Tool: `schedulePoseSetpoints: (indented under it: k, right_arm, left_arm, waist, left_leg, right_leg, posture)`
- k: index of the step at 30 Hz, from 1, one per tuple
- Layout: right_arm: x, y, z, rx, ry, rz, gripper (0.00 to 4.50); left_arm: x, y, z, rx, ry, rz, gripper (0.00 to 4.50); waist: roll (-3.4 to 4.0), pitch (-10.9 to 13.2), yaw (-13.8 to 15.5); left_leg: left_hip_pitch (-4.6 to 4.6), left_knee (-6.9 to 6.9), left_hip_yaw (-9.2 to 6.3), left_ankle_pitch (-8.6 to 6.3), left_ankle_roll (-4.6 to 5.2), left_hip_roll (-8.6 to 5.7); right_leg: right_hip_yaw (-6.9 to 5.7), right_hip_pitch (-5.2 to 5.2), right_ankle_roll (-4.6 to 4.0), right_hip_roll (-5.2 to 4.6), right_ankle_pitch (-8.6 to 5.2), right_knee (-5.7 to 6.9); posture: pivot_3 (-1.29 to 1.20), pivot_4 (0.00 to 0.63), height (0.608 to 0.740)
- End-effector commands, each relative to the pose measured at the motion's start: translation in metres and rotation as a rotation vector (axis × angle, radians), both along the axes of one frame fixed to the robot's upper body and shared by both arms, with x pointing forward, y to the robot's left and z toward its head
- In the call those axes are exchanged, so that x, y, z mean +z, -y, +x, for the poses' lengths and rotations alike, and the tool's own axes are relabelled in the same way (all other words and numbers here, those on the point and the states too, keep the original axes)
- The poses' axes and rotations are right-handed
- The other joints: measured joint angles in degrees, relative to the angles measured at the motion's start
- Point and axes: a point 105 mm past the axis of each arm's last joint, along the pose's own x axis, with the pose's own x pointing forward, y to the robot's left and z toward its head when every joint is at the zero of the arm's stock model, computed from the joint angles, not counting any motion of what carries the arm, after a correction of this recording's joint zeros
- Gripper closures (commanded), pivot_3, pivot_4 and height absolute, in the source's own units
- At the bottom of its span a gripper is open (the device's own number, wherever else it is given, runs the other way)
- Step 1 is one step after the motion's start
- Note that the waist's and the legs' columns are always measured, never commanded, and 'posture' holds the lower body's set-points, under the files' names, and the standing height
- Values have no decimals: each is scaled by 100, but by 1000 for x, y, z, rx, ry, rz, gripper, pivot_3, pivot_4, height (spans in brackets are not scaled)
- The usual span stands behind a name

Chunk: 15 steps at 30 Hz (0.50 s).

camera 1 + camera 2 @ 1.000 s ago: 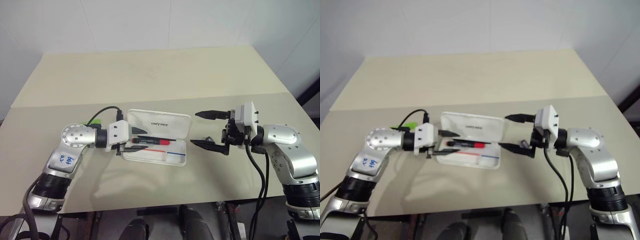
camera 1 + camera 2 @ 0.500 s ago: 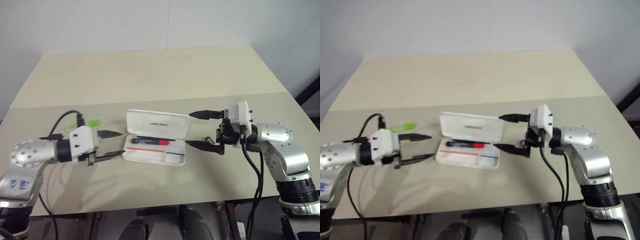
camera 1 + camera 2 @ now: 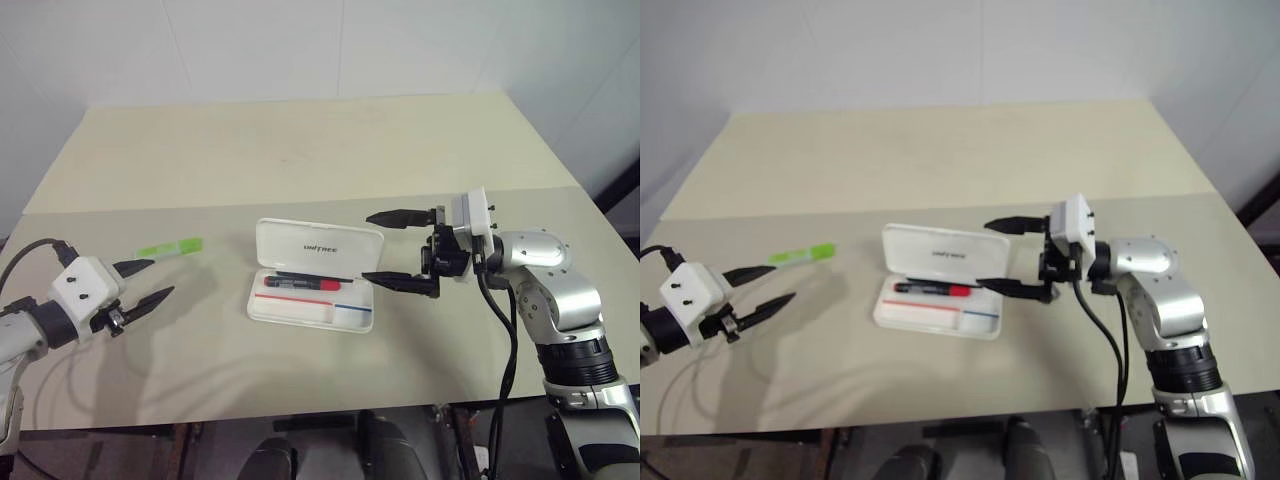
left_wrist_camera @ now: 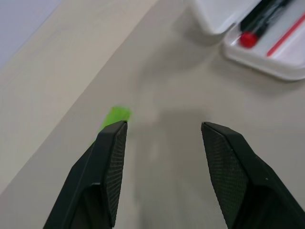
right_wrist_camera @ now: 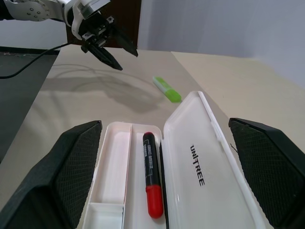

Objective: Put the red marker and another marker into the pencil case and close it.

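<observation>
Far left of the pencil case (image 3: pixel 315 275), the left gripper (image 3: pixel 143 283) hangs above the table (image 3: pixel 300 150), fingers apart, nothing between them. Green marker (image 3: pixel 170 247) lies on the table between that gripper and the case, nearer the gripper, apart from both.

Case open, lid tipped back, lettering showing. Red marker (image 3: pixel 300 283) lies inside the tray along the hinge side, black end toward the green marker.

Right of the case: right gripper (image 3: pixel 397 249), fingers spread wide, empty, one tip at the lid's right edge, the other at the tray's right end; contact unclear.

Progress, as I judge it: red marker stowed; green one to fetch, then lid to shut.

Right wrist view gives the tray's small end compartment; left wrist view shows a green blur beside one finger.
</observation>
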Motion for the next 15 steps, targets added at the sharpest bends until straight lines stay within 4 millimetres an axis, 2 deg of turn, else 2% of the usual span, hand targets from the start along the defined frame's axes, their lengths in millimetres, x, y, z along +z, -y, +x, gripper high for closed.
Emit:
schedulePoseSetpoints:
  k: [1,5,10,15]
  right_arm:
    - [11,-1,-3,17,50,14,0]
    - [10,-1,-3,12,50,15,0]
    - [10,-1,-2,3,51,17,0]
    - [10,-1,-2,-5,55,21,0]
  left_arm:
    - [3,-13,3,72,22,12,1939]
    - [-1,-21,10,109,12,12,1939]
    - [4,-33,30,160,27,24,1939]
    - [8,-31,47,156,23,34,1939]
  waist:
    - [0,0,-1]
    - [0,0,-7]
    - [-1,-1,11]
    - [-2,-2,-5]
  left_leg:
    - [0,-1,0,0,0,0]
    - [1,0,2,0,0,0]
    - [2,1,1,0,-2,2]
    - [1,2,2,-1,-2,1]
  right_leg:
    - [0,0,0,0,0,0]
    - [0,-1,0,1,0,1]
    - [-1,-1,-2,2,1,3]
    - [-4,-4,-2,2,1,4]
  posture:
    - [0,150,740]
    - [0,150,740]
    - [0,150,740]
    - [0,150,740]
